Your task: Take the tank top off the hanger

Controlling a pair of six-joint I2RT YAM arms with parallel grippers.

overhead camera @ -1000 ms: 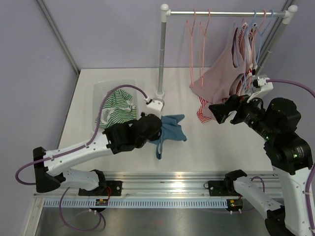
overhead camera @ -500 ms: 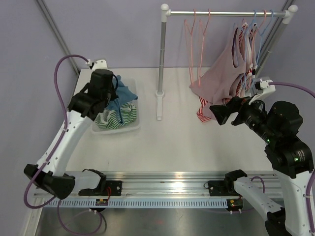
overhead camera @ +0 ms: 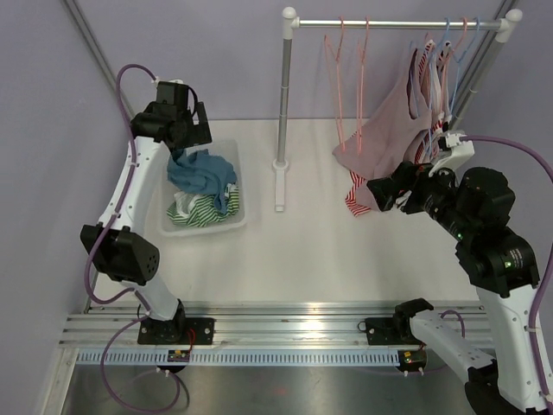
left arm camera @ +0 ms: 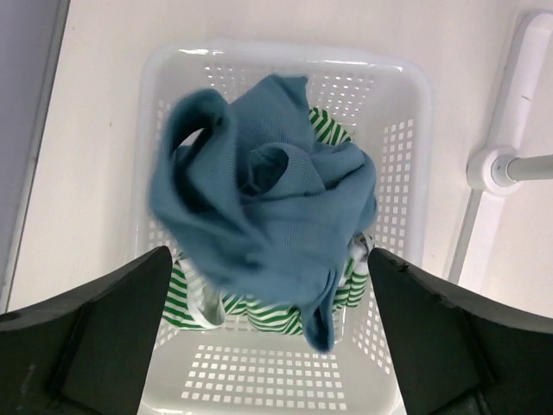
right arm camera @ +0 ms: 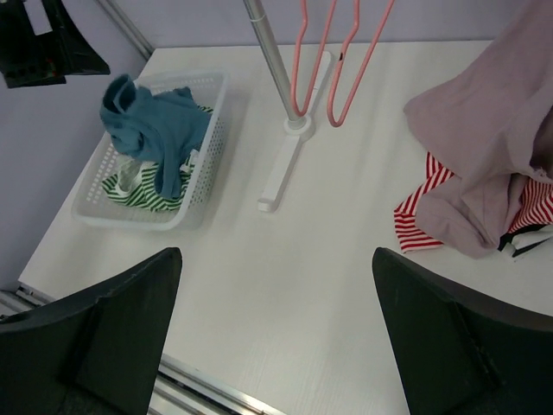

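Now the left gripper [left arm camera: 268, 259] has opened wide and dropped the blue top [overhead camera: 201, 171] into the basket [overhead camera: 233, 220]. The pink tank top [overhead camera: 384, 134] hangs on the rail [overhead camera: 397, 24], just beside the wide-open right gripper [overhead camera: 384, 192].

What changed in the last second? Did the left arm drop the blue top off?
The left gripper carried the blue tank top from mid-table to the white basket at the far left and opened, dropping it onto the green striped garment. The right gripper stayed open near the pink garment on the rack.
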